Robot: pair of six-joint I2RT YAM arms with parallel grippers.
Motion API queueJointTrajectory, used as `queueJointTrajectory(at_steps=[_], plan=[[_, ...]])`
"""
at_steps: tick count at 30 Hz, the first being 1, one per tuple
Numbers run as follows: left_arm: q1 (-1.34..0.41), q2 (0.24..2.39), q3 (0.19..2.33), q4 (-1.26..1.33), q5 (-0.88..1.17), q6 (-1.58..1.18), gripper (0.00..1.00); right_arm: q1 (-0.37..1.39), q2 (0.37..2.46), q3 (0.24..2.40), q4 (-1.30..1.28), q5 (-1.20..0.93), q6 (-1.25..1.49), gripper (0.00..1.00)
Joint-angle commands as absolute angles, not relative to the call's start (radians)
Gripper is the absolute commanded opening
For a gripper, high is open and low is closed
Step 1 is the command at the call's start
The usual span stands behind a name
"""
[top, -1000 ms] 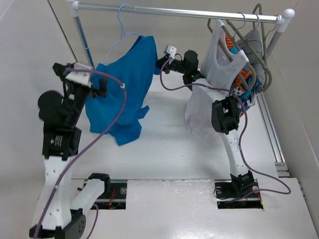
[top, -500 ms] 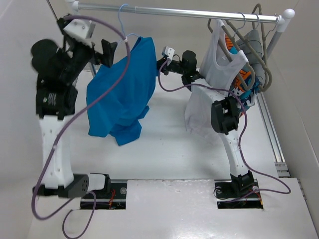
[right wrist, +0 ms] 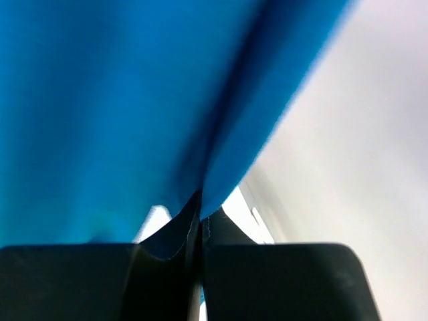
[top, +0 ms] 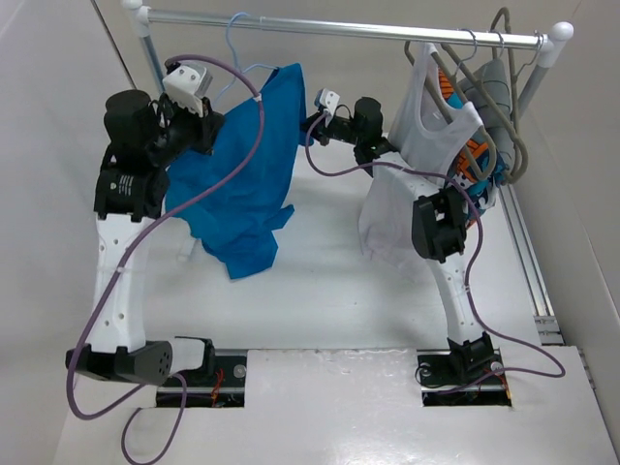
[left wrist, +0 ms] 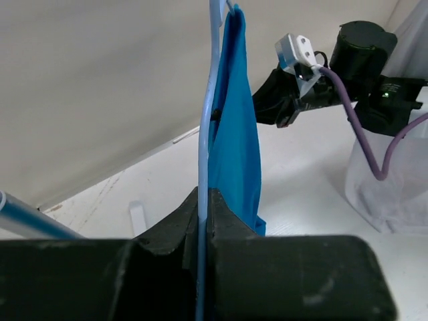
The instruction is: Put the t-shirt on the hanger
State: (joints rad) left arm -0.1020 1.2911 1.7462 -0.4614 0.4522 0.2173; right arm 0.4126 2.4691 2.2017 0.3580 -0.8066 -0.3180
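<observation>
**Current state, near to far**

1. Table (top: 329,281): nothing of the task lies on it; the t-shirt's lower hem hangs above it.
2. Left gripper (left wrist: 204,197): a second ago it stood spread wide, high beside the left edge of the garment. It has since moved across and slightly down, and its jaws are now pressed together on the hanger (left wrist: 206,114), pinching the thin pale-blue wire. The wire runs straight up out of the jaws, with the blue fabric just to its right.
3. T-shirt (top: 247,184): it hangs from the hanger in a bunched drape, its upper edge at the wire and its bulk falling down and left.
4. Right gripper (right wrist: 199,210): unchanged, jaws pressed together on a fold of the t-shirt at its upper right edge.
5. Rail (top: 339,24): it carries the hanger's hook at the left; the white tank top (top: 426,121) and the patterned garment (top: 477,150) hang close together at the right.

**Meaning for the task**

The hanger is now probably held steady against swing. The wire on the left looks uncovered, so the shirt likely needs drawing over that side.
</observation>
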Motion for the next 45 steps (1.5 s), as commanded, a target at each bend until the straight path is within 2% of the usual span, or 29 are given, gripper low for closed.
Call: queueJointTrajectory(at_steps=[1,6,9,10,11,13,14,15,19,24,25,26,28,29,32,36,41,45], plan=[[-0.101,1.217,1.701,-0.385,0.431,0.167,0.0,0.4,2.398,2.152,0.281,-0.723,-0.322,0.0],[-0.101,1.158,1.652,-0.376,0.404,0.138,0.0,0.391,2.388,2.109,0.247,-0.658,-0.322,0.0],[-0.101,1.132,1.625,-0.356,0.384,0.111,0.0,0.391,2.388,2.137,0.247,-0.706,-0.322,0.47],[-0.101,1.132,1.611,-0.356,0.356,0.1,0.0,0.391,2.388,2.146,0.247,-0.716,-0.331,0.69],[-0.101,1.123,1.611,-0.347,0.336,0.088,0.0,0.4,2.388,2.146,0.247,-0.716,-0.331,0.77],[-0.101,1.114,1.585,-0.347,0.28,0.074,0.0,0.4,2.343,2.102,0.247,-0.707,-0.342,0.84],[-0.101,1.1,1.574,-0.347,0.256,0.063,0.0,0.4,2.326,2.077,0.247,-0.683,-0.351,0.95],[-0.101,1.089,1.56,-0.335,0.23,0.063,0.0,0.39,2.286,2.048,0.247,-0.667,-0.351,1.0],[-0.101,1.032,1.485,-0.285,0.114,0.043,0.0,0.37,2.201,1.877,0.247,-0.614,-0.37,1.0],[-0.101,1.019,1.436,-0.267,0.086,0.025,0.0,0.379,2.126,1.744,0.247,-0.624,-0.409,1.0],[-0.101,1.009,1.425,-0.267,0.098,0.025,0.08,0.379,2.114,1.723,0.247,-0.624,-0.419,1.0],[-0.101,1.009,1.425,-0.258,0.112,0.025,0.21,0.39,2.088,1.685,0.247,-0.624,-0.428,1.0],[-0.101,1.009,1.416,-0.258,0.164,0.025,0.48,0.39,2.066,1.652,0.247,-0.624,-0.442,1.0],[-0.11,0.999,1.416,-0.258,0.178,0.025,0.68,0.399,2.047,1.638,0.235,-0.624,-0.452,1.0],[-0.11,0.989,1.416,-0.249,0.196,0.034,0.99,0.408,2.016,1.595,0.201,-0.624,-0.48,1.0],[-0.11,0.944,1.436,-0.249,0.158,0.086,0.99,0.443,1.948,1.517,0.149,-0.592,-0.557,1.0],[-0.089,0.842,1.454,-0.239,-0.021,0.136,0.99,0.482,1.881,1.402,0.118,-0.559,-0.581,1.0],[-0.067,0.715,1.353,-0.218,-0.164,0.137,0.99,0.492,1.821,1.293,0.118,-0.539,-0.591,1.0]])
